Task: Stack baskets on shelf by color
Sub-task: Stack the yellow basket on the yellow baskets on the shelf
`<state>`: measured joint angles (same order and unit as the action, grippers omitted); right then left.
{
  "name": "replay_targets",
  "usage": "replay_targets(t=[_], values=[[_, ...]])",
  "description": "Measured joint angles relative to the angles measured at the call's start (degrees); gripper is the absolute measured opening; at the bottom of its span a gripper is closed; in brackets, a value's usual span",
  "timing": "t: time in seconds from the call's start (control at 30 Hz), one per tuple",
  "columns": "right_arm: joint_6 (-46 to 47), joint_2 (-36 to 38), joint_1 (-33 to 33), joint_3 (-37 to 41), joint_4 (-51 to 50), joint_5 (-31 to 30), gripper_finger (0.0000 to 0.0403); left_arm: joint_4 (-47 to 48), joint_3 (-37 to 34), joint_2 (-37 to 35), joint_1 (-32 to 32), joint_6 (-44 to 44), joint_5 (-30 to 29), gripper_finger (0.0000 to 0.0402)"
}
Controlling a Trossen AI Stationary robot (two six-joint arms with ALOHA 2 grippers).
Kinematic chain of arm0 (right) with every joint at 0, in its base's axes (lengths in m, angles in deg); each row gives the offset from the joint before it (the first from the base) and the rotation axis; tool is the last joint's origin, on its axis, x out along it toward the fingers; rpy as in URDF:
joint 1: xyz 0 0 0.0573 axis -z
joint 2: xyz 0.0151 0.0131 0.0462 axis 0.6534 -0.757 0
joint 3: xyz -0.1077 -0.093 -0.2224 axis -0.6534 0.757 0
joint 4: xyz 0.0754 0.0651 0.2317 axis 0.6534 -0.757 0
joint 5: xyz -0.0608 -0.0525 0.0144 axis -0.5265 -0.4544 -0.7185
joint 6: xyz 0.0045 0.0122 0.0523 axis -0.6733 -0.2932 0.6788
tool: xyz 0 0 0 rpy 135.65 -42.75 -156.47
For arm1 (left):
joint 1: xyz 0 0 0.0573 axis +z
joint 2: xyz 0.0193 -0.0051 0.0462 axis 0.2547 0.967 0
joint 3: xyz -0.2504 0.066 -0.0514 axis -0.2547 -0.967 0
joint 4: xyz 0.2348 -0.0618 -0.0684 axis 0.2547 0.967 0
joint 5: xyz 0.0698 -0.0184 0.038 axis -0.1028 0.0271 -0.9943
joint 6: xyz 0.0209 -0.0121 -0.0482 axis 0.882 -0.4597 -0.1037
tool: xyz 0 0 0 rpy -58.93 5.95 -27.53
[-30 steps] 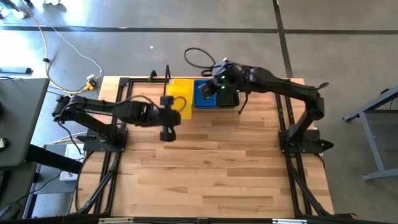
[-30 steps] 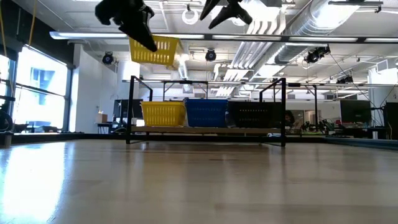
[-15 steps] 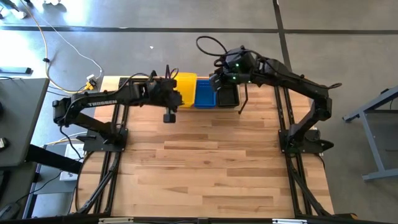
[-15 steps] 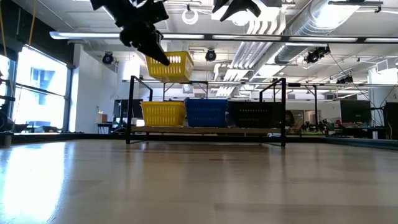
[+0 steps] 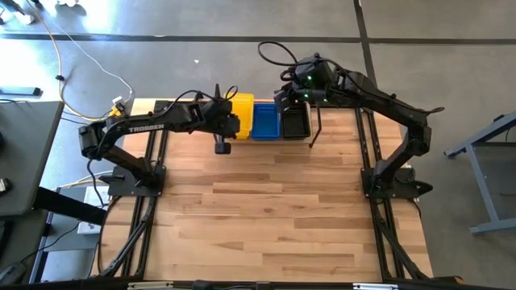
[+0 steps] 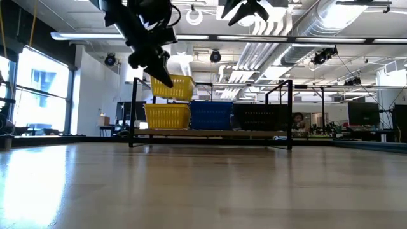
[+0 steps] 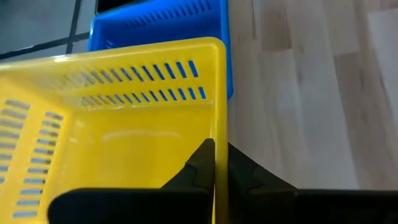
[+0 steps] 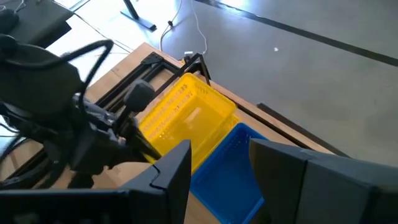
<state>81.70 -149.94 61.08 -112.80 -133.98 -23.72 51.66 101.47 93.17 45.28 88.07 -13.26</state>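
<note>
With the left gripper (image 6: 159, 70) pinching the wall of a yellow basket (image 6: 172, 87), lower it level so it nests squarely into the yellow basket on the shelf (image 6: 166, 116) directly beneath, while the right gripper (image 6: 241, 7) hangs partly open above.

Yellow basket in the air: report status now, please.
Left gripper shut on yellow basket, just above the yellow stack on the shelf. Right gripper open, empty, above blue basket. Nothing in the way.

Open-plan lab/workshop: exposed ceiling ducts (image 6: 331, 25), concrete floor (image 5: 242, 20), workstations w/ monitors (image 6: 365, 114).
</note>
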Motion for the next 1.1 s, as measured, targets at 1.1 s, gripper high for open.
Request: replay_targets(t=[1.1], values=[[0.0, 0.0, 0.0, 0.0, -0.3, 0.4, 0.0147, 0.8, 0.0, 3.8, -0.2, -3.0, -2.2, 0.0107]])
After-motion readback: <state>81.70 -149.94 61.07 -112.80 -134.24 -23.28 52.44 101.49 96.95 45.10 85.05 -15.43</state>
